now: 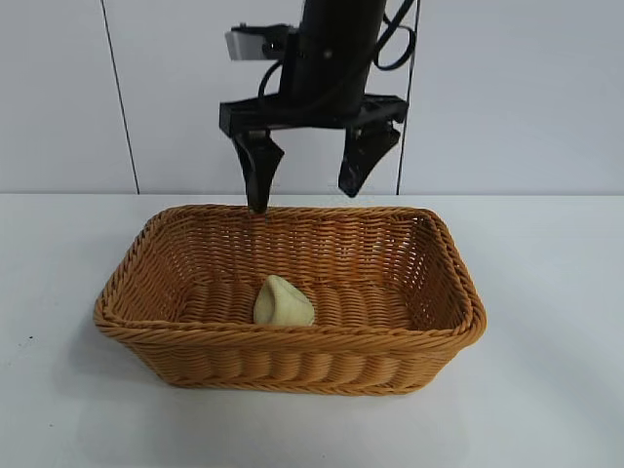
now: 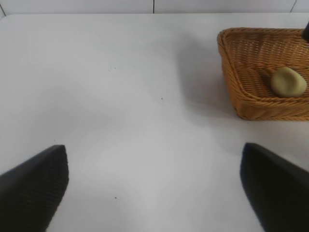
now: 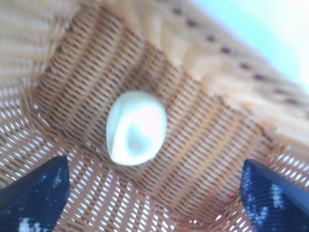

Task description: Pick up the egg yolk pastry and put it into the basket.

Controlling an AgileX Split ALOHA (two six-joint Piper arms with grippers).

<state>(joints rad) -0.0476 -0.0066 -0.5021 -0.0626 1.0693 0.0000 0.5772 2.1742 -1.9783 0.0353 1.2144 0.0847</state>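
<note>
Wicker basket [image 1: 458, 292] holds the pastry [image 1: 283, 302], seemingly tilted, beneath my right gripper [image 1: 310, 174], spread empty.

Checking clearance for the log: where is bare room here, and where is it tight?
Bare table lies left of the basket, ahead of the left end effector. Tight: inside the basket, with the egg yolk pastry under the right end effector.

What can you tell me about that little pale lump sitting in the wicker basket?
The small pale yellowish-cream egg yolk pastry is a smooth, matte, rounded lump with a shallow dimple in its top. It looks whole and rests a little tilted on the woven floor of the orange-brown rectangular wicker basket, toward the front wall as the exterior view shows it. Only the basket touches it; the right arm's black pincer hangs open above, clear of it.
</note>
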